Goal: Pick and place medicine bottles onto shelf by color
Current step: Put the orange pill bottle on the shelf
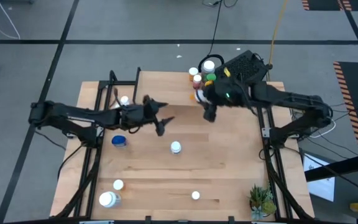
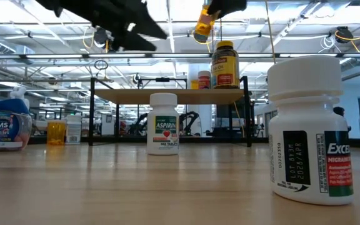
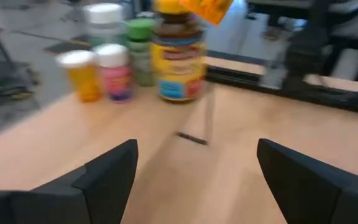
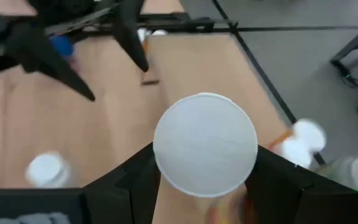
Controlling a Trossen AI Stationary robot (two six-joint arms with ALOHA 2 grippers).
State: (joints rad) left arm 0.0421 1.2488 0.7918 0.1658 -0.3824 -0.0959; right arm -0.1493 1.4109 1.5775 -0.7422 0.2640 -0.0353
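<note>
Nearest to the low camera stands a white plastic pill bottle with a white cap [image 2: 309, 128], and further in, near the middle of the wooden worktop [image 1: 222, 168], a small white aspirin bottle [image 2: 164, 123]. Both are not yet sorted, I think. At the left there is a blue-lidded antacid jar [image 2: 4, 129].

Above the middle of the worktop the left tool [image 3: 194, 168] is with its fingers wide apart and nothing between them. It points toward the shelf and is on the move.

Further back, the right tool [image 4: 205, 177] is closed around a small orange pill bottle with a white cap [image 2: 204, 24] and holds it in the air, tilted, just above the low light-wood shelf on thin black legs [image 2: 130, 95]. It is lifted so high, in my judgement, to pass over the bottles already standing there: a big amber bottle with a yellow label [image 2: 225, 64] and small orange-coloured ones beside it, where its colour belongs.
</note>
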